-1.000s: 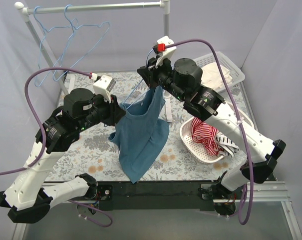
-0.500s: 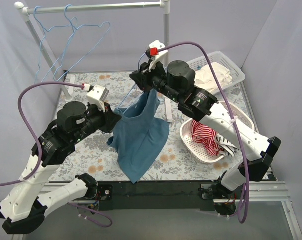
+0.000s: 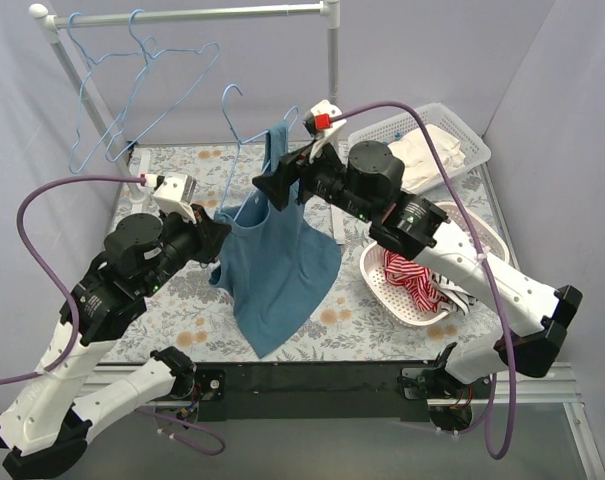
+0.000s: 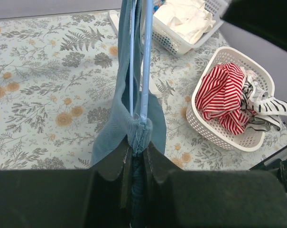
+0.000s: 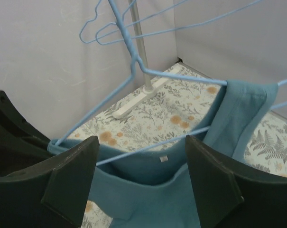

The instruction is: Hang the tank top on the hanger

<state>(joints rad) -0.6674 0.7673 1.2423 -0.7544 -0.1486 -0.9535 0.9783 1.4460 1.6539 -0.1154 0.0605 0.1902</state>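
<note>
Rail (image 3: 202, 13): up and left of the tank top (image 3: 282, 260). Left gripper (image 4: 136, 149): clamped on the tank top's left shoulder together with the hanger (image 4: 146, 57) wire, and the cloth hangs from that wire. Right gripper (image 5: 139, 156): at the tank top's upper edge, jaws wide apart, gripping nothing. Striped-garment basket (image 3: 382, 285) and white-cloth basket (image 3: 462, 135): right of the tank top, apart from it.

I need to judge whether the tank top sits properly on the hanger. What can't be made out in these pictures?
Left wrist: the hook of the hanger is cut off by the top edge; the left hand hides the pinched part of the tank top.
Top external: the right hand covers the lower strap and neckline.
Right wrist: the hanger's end runs off the right edge; the garment's body is cut off below.
</note>
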